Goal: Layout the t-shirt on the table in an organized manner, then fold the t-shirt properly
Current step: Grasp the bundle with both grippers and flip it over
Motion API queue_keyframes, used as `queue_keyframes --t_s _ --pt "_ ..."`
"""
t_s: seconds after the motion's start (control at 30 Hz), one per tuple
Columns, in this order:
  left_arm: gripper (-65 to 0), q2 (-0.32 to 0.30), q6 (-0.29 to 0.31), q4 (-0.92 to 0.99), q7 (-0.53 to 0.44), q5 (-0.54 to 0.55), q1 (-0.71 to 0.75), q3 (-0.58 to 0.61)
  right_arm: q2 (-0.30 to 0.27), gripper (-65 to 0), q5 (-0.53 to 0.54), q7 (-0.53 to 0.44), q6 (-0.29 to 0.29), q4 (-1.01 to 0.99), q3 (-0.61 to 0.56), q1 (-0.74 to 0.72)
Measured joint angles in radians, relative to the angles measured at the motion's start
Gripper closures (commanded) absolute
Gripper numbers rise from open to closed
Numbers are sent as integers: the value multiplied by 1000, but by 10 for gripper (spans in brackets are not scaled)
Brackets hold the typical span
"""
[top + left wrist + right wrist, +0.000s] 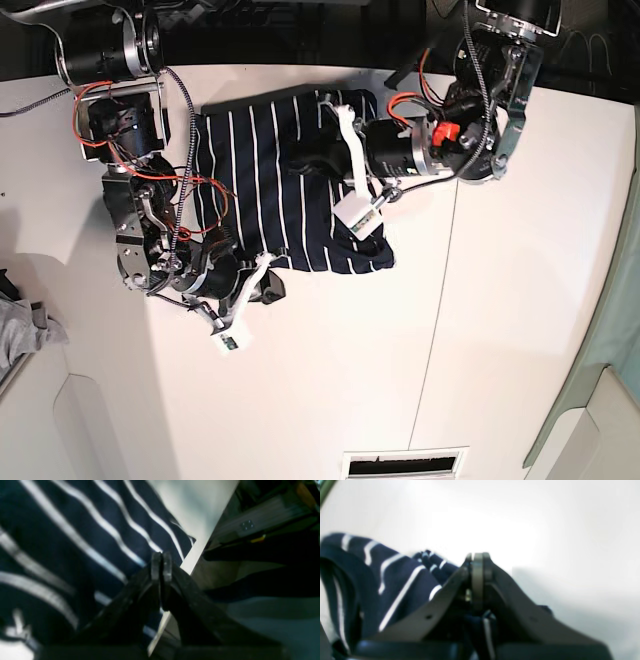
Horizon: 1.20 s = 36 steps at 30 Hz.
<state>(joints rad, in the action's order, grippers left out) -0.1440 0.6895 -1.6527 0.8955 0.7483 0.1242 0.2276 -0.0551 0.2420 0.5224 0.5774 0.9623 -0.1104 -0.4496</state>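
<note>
Base view whole t-shirt (270, 190), right wrist view pinched fabric in right tool (478, 560)

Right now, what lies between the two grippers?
In the base view, only the striped t-shirt spans from the left gripper to the right gripper; nothing else lies between.

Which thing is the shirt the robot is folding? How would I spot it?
Look at the big white table, then up near its far edge between the two robot arms. The t-shirt lies spread there. It is dark navy with thin white stripes, unlike the small plain grey cloth at the left edge.
</note>
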Motion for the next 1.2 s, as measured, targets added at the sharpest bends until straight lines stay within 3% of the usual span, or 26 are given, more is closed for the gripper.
queue_keyframes --t_s 0.23,0.37,0.5,0.7,1.0,1.2 --pt "0 81 0 200 -75 -130 -26 14 -29 0 2 -6 3 -21 -114 14" --pt "0 66 0 329 -93 -158 -89 13 -71 0 14 -6 3 -20 -114 19" --pt "0 36 18 435 -102 -142 -161 -2 -113 0 93 13 3 -20 -113 38" --pt "0 -6 19 549 -102 -190 -321 -20 -139 0 186 28 -4 55 -86 135" --pt "0 -5 2 648 -96 -214 -469 -19 -143 0 223 69 0 282 -52 334" --pt "0 -6 3 648 -71 -167 -468 -19 -142 0 213 72 0 294 -44 313"
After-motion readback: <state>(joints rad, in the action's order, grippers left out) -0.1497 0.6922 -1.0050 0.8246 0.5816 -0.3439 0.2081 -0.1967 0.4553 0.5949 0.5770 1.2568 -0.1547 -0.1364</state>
